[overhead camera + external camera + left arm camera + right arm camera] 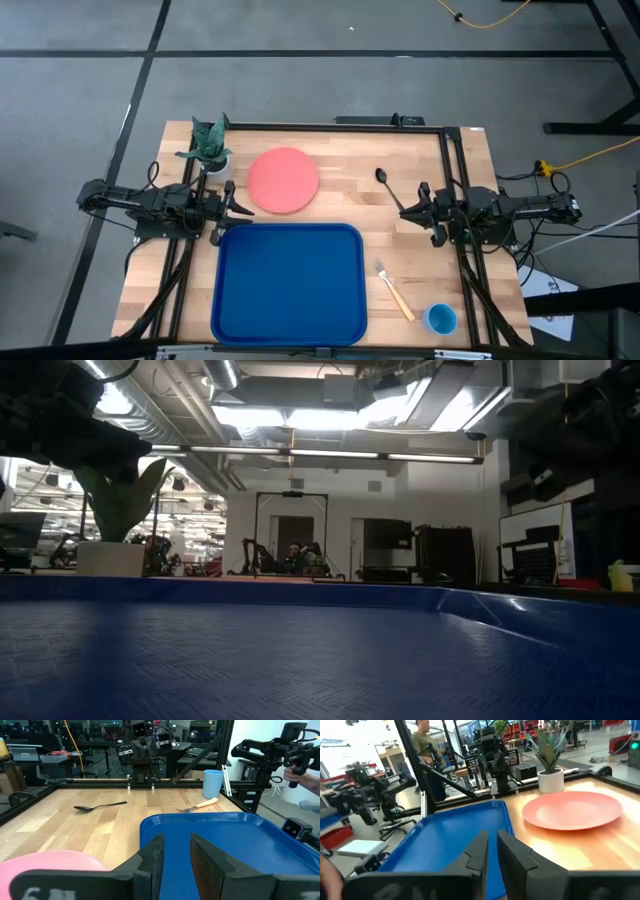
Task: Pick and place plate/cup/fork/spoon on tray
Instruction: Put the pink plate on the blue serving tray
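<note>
Plate, spoon lie apart from both arms' released, empty fingers.

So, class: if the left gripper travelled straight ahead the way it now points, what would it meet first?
Probably the right gripper: the left gripper points almost level towards it, well above the large deep-blue plastic tray.

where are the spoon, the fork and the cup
spoon [387, 186]: high view, middle of its dark handle
fork [396, 293]: high view, on the tan handle
cup [441, 319]: high view, centre of its blue opening
</note>
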Controlling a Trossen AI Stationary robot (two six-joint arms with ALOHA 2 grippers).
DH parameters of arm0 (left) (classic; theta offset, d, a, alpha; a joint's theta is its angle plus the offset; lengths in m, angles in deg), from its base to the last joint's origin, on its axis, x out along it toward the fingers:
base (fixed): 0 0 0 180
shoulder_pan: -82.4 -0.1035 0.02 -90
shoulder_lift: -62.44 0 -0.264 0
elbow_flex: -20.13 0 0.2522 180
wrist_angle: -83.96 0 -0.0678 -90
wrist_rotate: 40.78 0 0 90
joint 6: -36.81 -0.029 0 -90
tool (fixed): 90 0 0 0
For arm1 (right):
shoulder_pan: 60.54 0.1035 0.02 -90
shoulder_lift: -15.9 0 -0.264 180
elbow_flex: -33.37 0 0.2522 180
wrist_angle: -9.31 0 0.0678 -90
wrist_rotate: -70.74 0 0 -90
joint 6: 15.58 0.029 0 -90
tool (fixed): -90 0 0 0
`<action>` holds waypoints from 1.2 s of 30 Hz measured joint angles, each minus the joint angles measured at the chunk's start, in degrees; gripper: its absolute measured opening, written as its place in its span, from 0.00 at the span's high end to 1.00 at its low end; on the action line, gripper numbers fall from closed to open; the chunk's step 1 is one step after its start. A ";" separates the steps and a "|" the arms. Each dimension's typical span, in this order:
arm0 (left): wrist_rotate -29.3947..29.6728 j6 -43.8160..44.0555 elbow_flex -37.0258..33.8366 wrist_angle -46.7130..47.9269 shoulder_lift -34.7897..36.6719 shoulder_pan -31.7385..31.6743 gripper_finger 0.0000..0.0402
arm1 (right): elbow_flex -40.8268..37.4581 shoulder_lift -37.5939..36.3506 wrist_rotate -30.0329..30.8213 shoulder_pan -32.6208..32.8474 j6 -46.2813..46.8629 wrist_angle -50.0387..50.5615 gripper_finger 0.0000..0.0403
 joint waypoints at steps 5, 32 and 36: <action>0.00 0.00 0.00 0.00 0.01 0.00 0.79 | 0.00 -0.01 -4.64 -0.02 1.97 -0.37 0.89; 0.00 0.00 0.00 0.00 0.00 0.00 0.79 | 0.00 2.85 6.75 4.90 1.07 -10.17 0.89; 0.00 -0.01 0.00 -0.02 -0.01 -0.01 0.79 | 0.00 2.85 6.75 4.90 -7.03 -12.11 0.89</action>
